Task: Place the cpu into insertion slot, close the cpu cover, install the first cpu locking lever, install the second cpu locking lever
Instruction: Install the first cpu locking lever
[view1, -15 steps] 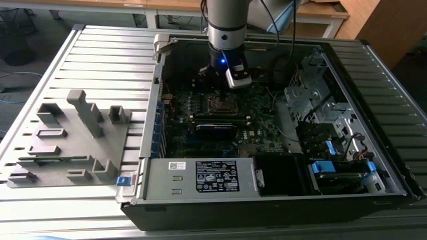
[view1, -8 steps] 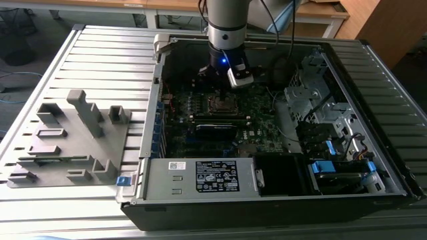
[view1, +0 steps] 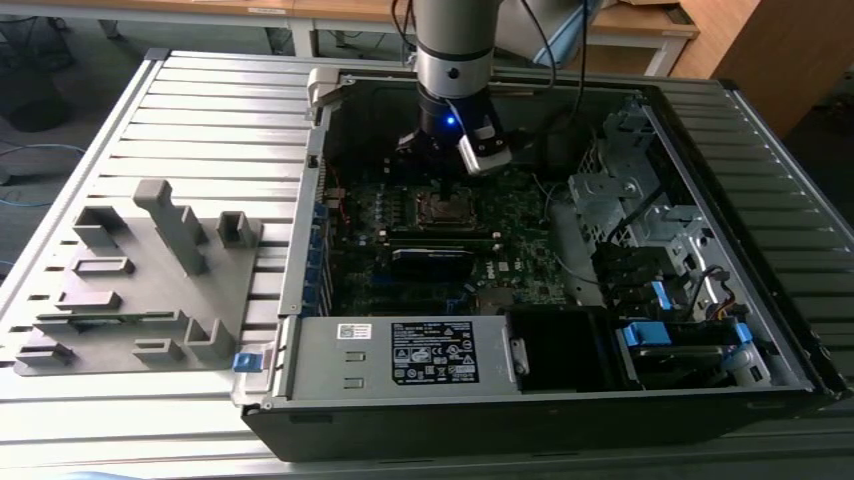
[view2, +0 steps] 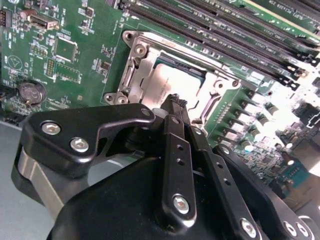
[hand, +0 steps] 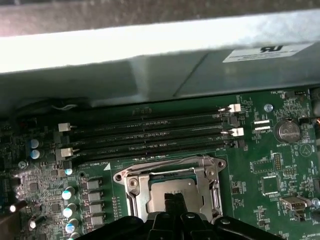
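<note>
Gripper (view2: 176, 102) fingers pressed together, hovering over your cpu (view2: 172, 82) beneath the cpu cover (view2: 137, 65) — drift sideways risks scraping the socket frame.

Before you, a green motherboard (view2: 75, 45) dotted with tiny silver and black parts sits inside a black computer case (view1: 534, 410). At its socket, the cpu (view2: 172, 82) shows a dull silver-grey top, framed by the bright silvery cpu cover (view2: 137, 65). The pincer (view2: 176, 101) is matte black, studded with shiny silver screws. Long black memory slots (hand: 150, 132) end in white clips. A round silver coin battery (hand: 288, 131) gleams on the board. In the exterior view, you see a pale grey ribbed counter (view1: 214, 110), a grey fixture block (view1: 147, 280), blue tabs (view1: 645, 335) and a white-on-black label (view1: 434, 352).
</note>
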